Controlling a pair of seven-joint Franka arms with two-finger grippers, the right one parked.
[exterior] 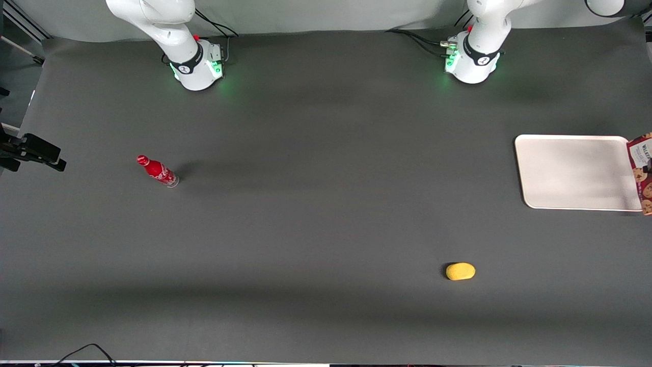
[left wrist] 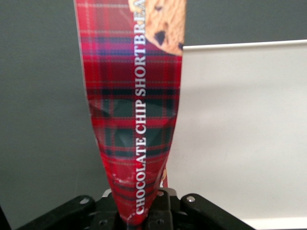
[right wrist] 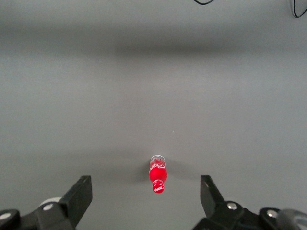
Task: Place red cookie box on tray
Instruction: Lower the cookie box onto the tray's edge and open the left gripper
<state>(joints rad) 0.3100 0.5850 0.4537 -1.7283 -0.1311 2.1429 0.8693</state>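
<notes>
Red cookie box (left wrist: 134, 110) pinched at crumpled end by gripper (left wrist: 139, 213) — apparently above tray (exterior: 570, 171) edge, working arm's end of bench (exterior: 326, 229).

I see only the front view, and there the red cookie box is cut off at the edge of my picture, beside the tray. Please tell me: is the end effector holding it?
Observer: Yes. In the left wrist view the end effector is shut on the red cookie box, gripping one narrow end.
Operator: Is the carton in good shape?
Observer: Not fully. It is creased and squeezed narrower close to the grip.
Operator: Is the box over the tray?
Observer: Only partly. In the wrist view the tray lies below one long side of the box and the dark table below the other. I cannot tell if the box touches the tray.
</notes>
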